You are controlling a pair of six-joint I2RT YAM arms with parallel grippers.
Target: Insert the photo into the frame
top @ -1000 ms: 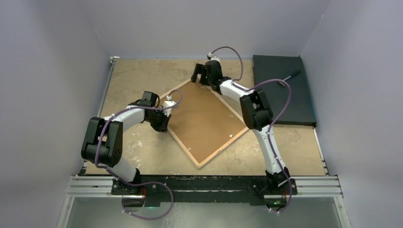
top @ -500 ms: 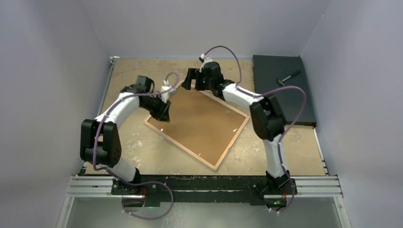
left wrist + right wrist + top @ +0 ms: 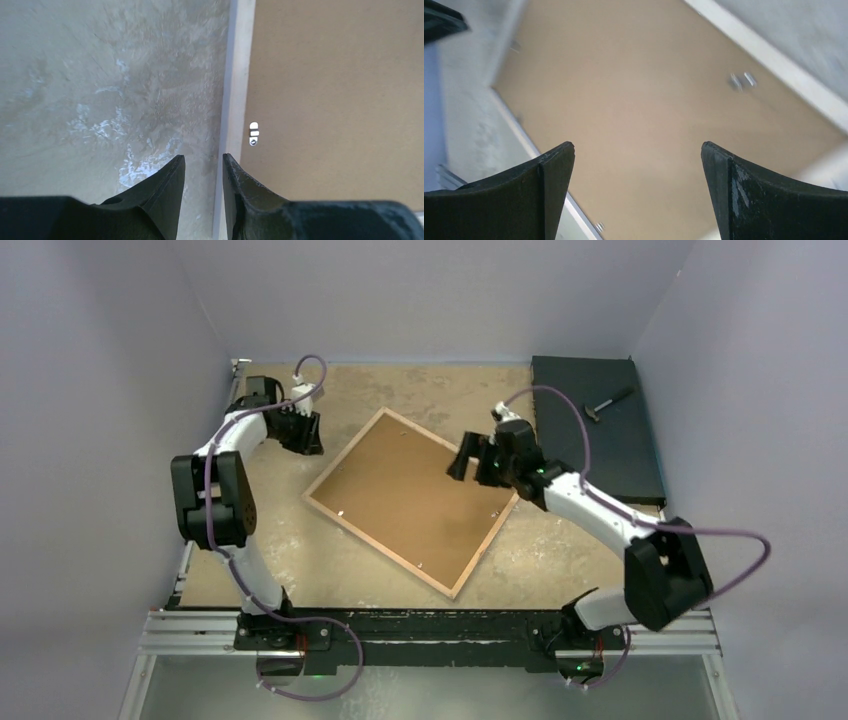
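"Nearest the arm bases, what lies on the mottled tan table (image 3: 290, 560)?"

"Large rectangular picture frame (image 3: 376, 543) with light wood-coloured edges, lying flat, back upward, turned cornerwise. A plain brown backing board (image 3: 400, 490) fills it. One corner points toward the bases, nearer than the right gripper (image 3: 636, 147)."

"And the right gripper itself?"

"Black two-finger jaws spread wide, gripping nothing. It hovers above the backing board, toward the frame's right corner. Between its fingers mostly brown board shows. Beyond its right finger runs a pale length of frame edge."

"Farther out, the left gripper (image 3: 202, 157)?"

"Black jaws parted by a narrow gap, with nothing between them. It sits above bare table, just beside the frame's upper-left edge. Whether a finger touches that edge cannot be told. The pale edge runs ahead from its right finger. Just past the edge, a small silver turn clip (image 3: 254, 133) sits on the board."

"Farthest of all?"

"Flat black rectangular slab (image 3: 590, 455), close to the right gripper, off behind its wrist at the table's far right corner. A small dark hammer-like tool (image 3: 608, 403) lies on the slab."
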